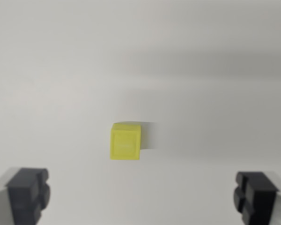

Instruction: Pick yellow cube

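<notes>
A small yellow cube (pixel 125 142) sits alone on a pale surface, a little left of the wrist view's middle, casting a soft shadow to its right. My gripper (pixel 141 197) is open, its two dark fingertips (pixel 29 193) showing at the bottom corners of the wrist view. The cube lies ahead of the fingertips, between their lines, and touches neither. Nothing is held between the fingers.
The pale, plain surface (pixel 140 56) fills the whole view around the cube, with a faint darker band of shade across its upper part.
</notes>
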